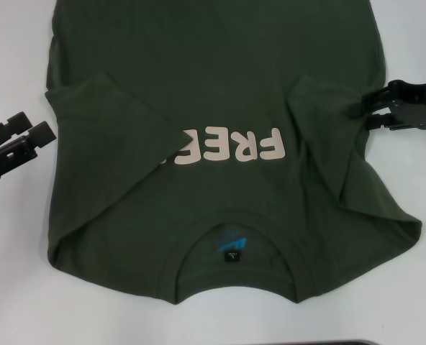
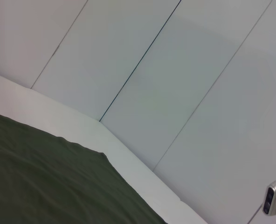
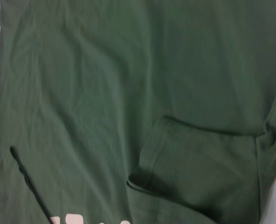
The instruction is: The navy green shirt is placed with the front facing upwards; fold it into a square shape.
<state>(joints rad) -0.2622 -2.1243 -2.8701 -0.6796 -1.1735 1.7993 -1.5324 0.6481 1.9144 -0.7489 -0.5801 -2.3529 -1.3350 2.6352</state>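
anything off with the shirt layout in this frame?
The navy green shirt has both sleeves folded inward, but unevenly: the left-side fold covers part of the "FREE!" lettering, and the right-side sleeve lies crooked and bunched. The left gripper sits off the cloth; the right gripper is at the shirt's edge.

Both grippers were matte black and blocky: the left gripper (image 1: 22,129) showed two stubby, squared fingers with stepped edges, while the right gripper (image 1: 364,109) had angular linked fingers and a small white label strip on its body.
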